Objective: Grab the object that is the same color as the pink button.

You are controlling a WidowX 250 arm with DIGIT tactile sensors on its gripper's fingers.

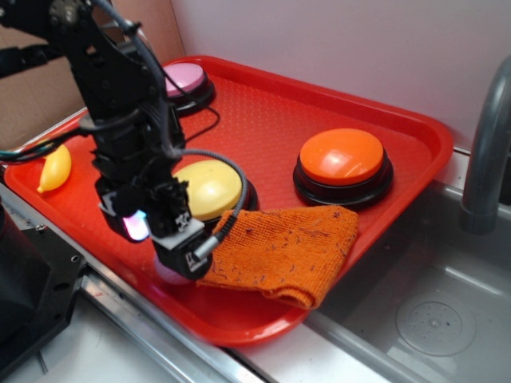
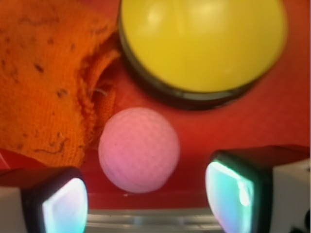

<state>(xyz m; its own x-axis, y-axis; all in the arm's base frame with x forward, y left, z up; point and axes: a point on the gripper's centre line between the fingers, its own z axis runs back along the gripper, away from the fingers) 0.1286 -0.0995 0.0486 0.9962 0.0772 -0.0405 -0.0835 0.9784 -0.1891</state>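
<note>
A small pink dimpled ball (image 2: 139,149) lies on the red tray (image 2: 252,126) in the wrist view, between the orange cloth (image 2: 43,77) and the yellow button (image 2: 201,41). My gripper (image 2: 146,201) is open, its two pads wide apart on either side of the ball and not touching it. In the exterior view the gripper (image 1: 164,243) hangs low over the tray's front edge and hides part of the ball. The pink button (image 1: 185,80) stands at the tray's far left corner.
An orange button (image 1: 342,159) stands at the right of the tray (image 1: 263,120). The yellow button (image 1: 209,187) is just behind my gripper, the orange cloth (image 1: 283,247) to its right. A small yellow banana (image 1: 54,169) lies at the left. A sink (image 1: 431,319) and faucet (image 1: 483,159) are at the right.
</note>
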